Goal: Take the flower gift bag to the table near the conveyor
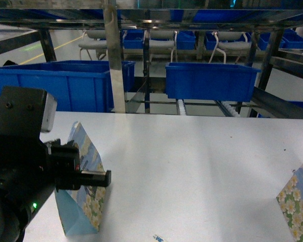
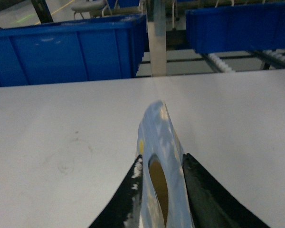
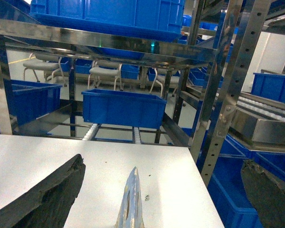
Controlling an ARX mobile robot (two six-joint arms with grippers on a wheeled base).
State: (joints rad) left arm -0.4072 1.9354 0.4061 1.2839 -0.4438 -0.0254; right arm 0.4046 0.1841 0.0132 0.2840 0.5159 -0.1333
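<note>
Step in hand: you are gripping the flower gift bag (image 1: 86,186) at its top edge with the left gripper (image 2: 162,183); by my reading it is being set down on, or is about to be lifted off, the white table (image 1: 192,166), and the frames are not settling which.

Left claw: its two dark fingers (image 2: 204,194) are pinching the bag's upper edge from both sides, right by the oval handle cut-out.

Where the bag is: it is standing at the near-left part of the table, its base apparently resting on the surface, well short of the conveyor rollers (image 1: 227,107) running behind the far edge.

Right claw: the right gripper (image 3: 152,199) is spread wide, both fingers standing well apart; a second floral bag (image 3: 132,202) is showing edge-on between them, untouched.

Surroundings: blue bins (image 1: 210,80) are sitting on the conveyor line beyond the table.

Next move: if you are placing, you will want the bag's base flat and steady before parting the fingers, since a thin paper bag looks likely to tip. If you are carrying, be lifting straight up first.
</note>
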